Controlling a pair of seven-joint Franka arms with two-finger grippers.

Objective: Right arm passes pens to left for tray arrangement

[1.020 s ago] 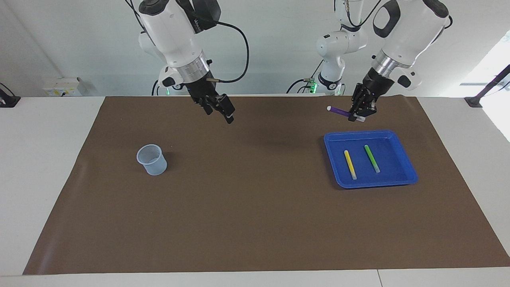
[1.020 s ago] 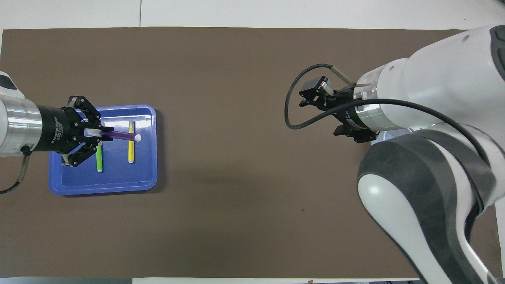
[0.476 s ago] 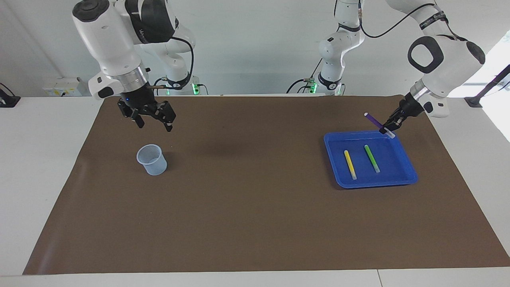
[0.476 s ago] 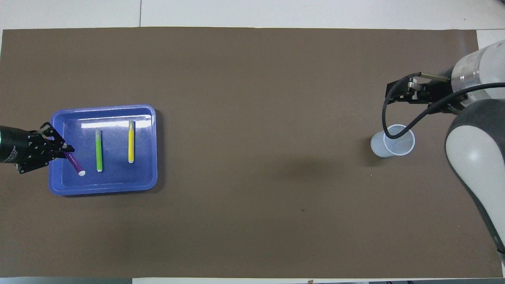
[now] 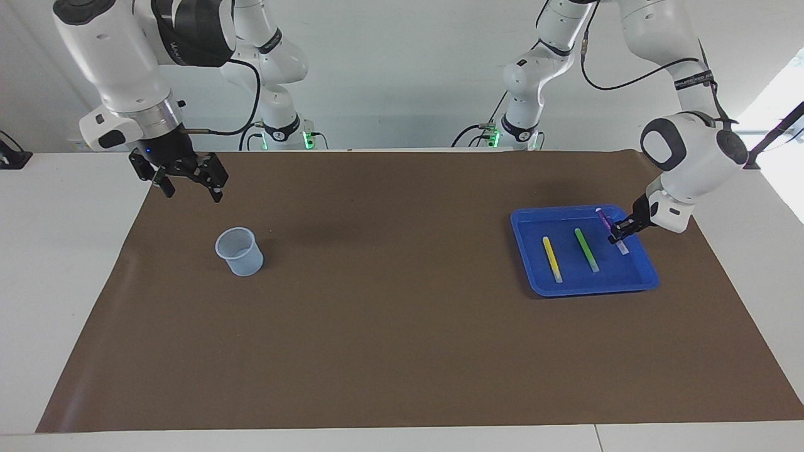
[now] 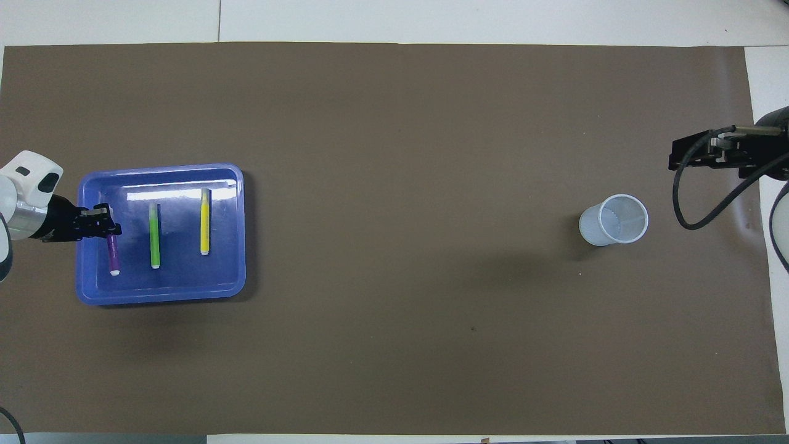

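Observation:
The blue tray (image 5: 638, 282) (image 6: 185, 280) lies toward the left arm's end of the table. In it, side by side, lie a yellow pen (image 5: 552, 258) (image 6: 204, 222) and a green pen (image 5: 586, 249) (image 6: 155, 237). My left gripper (image 5: 619, 233) (image 6: 102, 228) is low over the tray and shut on the purple pen (image 5: 603, 217) (image 6: 113, 251). That pen runs nearly parallel to the green one, on the side toward the left arm's end. I cannot tell whether it rests on the tray floor. My right gripper (image 5: 191, 188) (image 6: 690, 155) hangs open and holds nothing, over the mat's edge at the right arm's end.
A small translucent bluish cup (image 5: 239, 251) (image 6: 614, 219) stands upright on the brown mat (image 5: 389, 314) toward the right arm's end, with nothing visible in it. White tabletop borders the mat on three sides.
The left gripper came down into the tray with the purple pen, turning it parallel to the other two. The right arm drew back to its own end of the table, past the cup.

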